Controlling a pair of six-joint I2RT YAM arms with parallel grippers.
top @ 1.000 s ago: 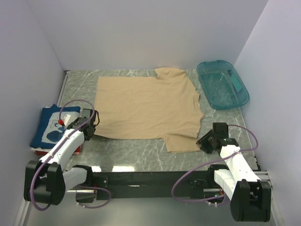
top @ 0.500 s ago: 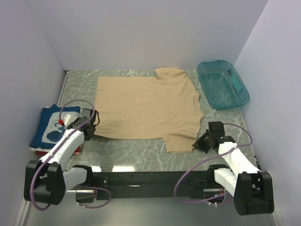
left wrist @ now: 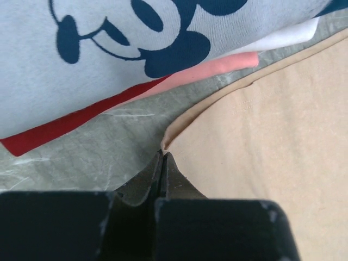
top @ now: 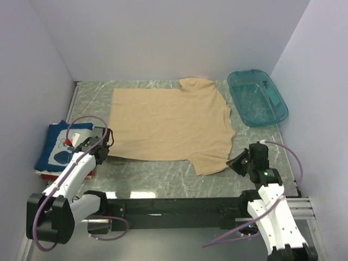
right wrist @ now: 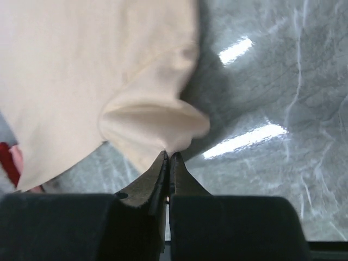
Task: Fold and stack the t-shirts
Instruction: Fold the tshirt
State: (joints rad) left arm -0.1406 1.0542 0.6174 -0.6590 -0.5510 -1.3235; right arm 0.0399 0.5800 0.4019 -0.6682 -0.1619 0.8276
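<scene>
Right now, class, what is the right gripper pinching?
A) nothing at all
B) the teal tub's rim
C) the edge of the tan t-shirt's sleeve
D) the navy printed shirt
C: in the wrist view, the right gripper has its jaws shut on a bunched fold of the tan t-shirt at its near sleeve.

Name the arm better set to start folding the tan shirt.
Right, probably. The right gripper is shut on the sleeve of the tan shirt, which puckers upward. The left gripper is shut at the hem corner, grip unclear.
</scene>
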